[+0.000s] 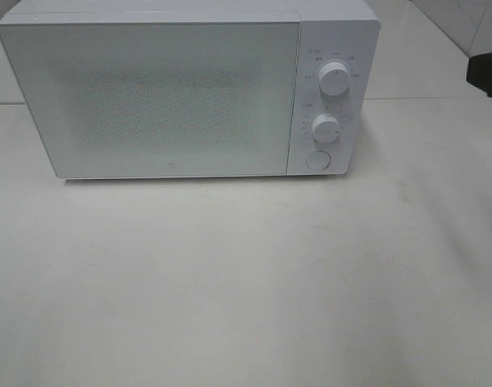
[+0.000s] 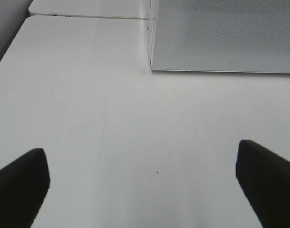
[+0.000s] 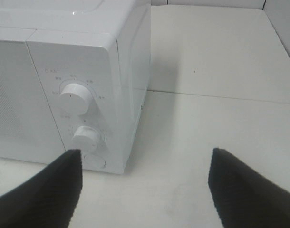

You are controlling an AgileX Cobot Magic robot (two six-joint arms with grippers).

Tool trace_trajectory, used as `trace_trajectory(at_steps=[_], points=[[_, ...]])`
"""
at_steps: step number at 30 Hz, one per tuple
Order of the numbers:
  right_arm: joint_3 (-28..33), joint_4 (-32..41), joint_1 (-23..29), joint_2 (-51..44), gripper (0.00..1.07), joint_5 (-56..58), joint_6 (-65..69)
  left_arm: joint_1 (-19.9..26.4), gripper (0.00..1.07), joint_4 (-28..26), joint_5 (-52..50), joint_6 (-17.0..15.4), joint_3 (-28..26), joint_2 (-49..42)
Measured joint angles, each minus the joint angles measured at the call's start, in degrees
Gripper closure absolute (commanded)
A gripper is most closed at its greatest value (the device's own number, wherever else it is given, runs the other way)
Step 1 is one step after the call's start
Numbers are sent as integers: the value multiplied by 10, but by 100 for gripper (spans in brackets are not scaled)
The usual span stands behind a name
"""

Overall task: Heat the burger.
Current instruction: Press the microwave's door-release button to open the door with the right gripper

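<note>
The boxy white microwave with rounded corners sat at the far side of the smooth matte white tabletop. Its flat door panel was shut and speckled with a fine dot mesh I couldn't see through. Right of the door: an upper round white knob, a lower round white knob, and a flat round button under them. A thin seam ran across the table beside the oven's right wall. There was a broad stretch of tabletop in front of the door and off to the right. The left gripper hung over the table near the door's lower corner, black fingers spread wide, gripping nothing. Same for the right gripper, near the knob corner. The burger wasn't in any view, so I couldn't tell where it was
</note>
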Motion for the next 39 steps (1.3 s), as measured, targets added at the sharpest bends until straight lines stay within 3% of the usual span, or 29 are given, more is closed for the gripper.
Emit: trace_trajectory(at_steps=[5, 12, 16, 19, 22, 25, 39], points=[[0, 0, 0, 62, 33, -104, 0, 0, 7, 0, 0, 0, 0, 0], [0, 0, 0, 109, 33, -165, 0, 0, 7, 0, 0, 0, 0, 0], [29, 17, 2, 160, 33, -273, -2, 0, 7, 0, 0, 0, 0, 0], [38, 26, 8, 168, 33, -287, -5, 0, 7, 0, 0, 0, 0, 0], [64, 124, 56, 215, 33, -335, -71, 0, 7, 0, 0, 0, 0, 0], [77, 178, 92, 246, 33, -373, -127, 0, 7, 0, 0, 0, 0, 0], [85, 352, 236, 386, 33, -595, -171, 0, 7, 0, 0, 0, 0, 0]])
